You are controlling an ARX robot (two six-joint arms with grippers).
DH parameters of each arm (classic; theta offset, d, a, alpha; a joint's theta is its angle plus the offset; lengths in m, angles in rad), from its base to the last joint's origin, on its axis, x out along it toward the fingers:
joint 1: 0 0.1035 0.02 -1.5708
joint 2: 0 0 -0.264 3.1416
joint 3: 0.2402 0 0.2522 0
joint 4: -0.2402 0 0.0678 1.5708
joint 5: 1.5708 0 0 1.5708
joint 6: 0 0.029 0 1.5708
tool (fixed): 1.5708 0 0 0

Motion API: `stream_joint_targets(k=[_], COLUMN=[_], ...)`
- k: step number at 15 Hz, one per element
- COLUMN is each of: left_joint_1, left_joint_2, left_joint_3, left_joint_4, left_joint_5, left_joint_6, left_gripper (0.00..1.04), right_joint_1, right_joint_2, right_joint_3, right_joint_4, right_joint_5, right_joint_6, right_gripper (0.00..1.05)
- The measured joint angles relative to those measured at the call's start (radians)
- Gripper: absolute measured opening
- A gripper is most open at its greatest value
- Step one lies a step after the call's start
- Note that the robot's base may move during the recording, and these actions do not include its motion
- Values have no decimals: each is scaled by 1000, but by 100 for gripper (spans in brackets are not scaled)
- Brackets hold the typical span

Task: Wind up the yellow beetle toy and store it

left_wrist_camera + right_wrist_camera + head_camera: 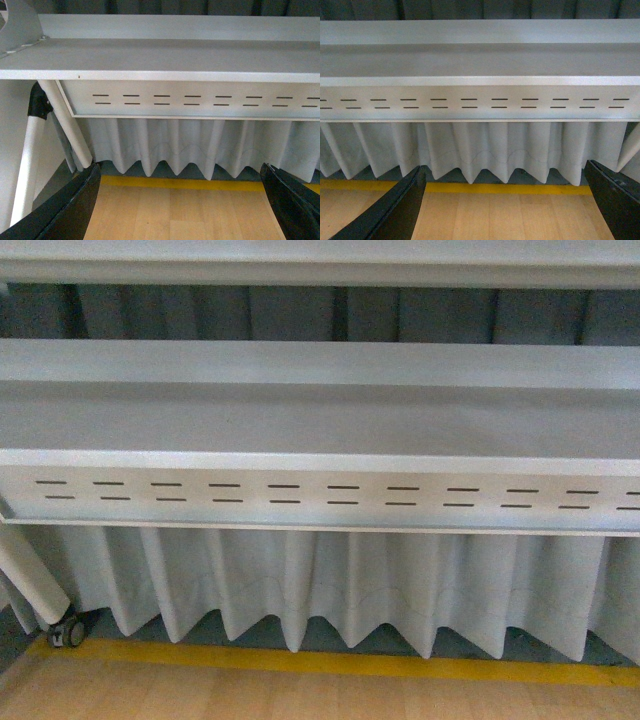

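Note:
The yellow beetle toy is out of view in every frame. My left gripper [180, 210] is open and empty, its black fingers [65, 210] spread wide over the wooden floor. My right gripper [505, 210] is open and empty too, its black fingers [395, 210] spread wide above the floor. Neither arm shows in the front view.
A grey metal shelf unit [320, 420] with a slotted front rail [320, 495] faces me; its shelves hold nothing visible. A white pleated curtain [350, 590] hangs below it. A yellow line [330, 662] crosses the wooden floor [300, 695]. A white leg with a caster [66, 630] stands at the left.

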Motion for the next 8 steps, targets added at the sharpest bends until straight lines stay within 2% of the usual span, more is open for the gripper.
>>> stream_joint_targets(k=[8], left_joint_1=[0], left_joint_2=[0], left_joint_3=[0], left_joint_4=[0], left_joint_5=[0], left_joint_6=[0], left_gripper=[98], right_joint_1=[0], right_joint_2=[0], right_joint_3=[0], right_joint_4=[0], right_joint_5=[0], right_joint_6=[0], right_gripper=[98])
